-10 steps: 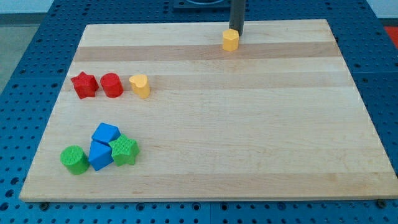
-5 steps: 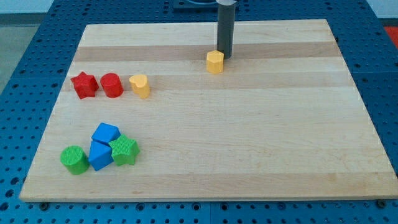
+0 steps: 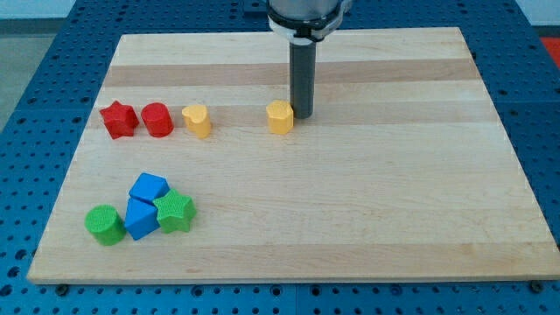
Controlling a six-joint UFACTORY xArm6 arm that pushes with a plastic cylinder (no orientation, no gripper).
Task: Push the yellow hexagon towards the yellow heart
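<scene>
The yellow hexagon (image 3: 280,116) sits on the wooden board (image 3: 350,201), a little above the view's middle. My tip (image 3: 302,114) touches the hexagon's right side, slightly toward the view's top. The yellow heart (image 3: 198,121) lies to the view's left of the hexagon, roughly level with it, with a gap of bare board between them.
A red cylinder (image 3: 157,119) and a red star (image 3: 118,119) stand in a row left of the heart. At the lower left sit a green cylinder (image 3: 105,224), two blue blocks (image 3: 149,187) (image 3: 140,218) and a green star (image 3: 175,212), clustered together.
My tip has moved down and left from the board's top edge, pushing the yellow hexagon down-left, closer to the yellow heart. The other blocks have not moved.
</scene>
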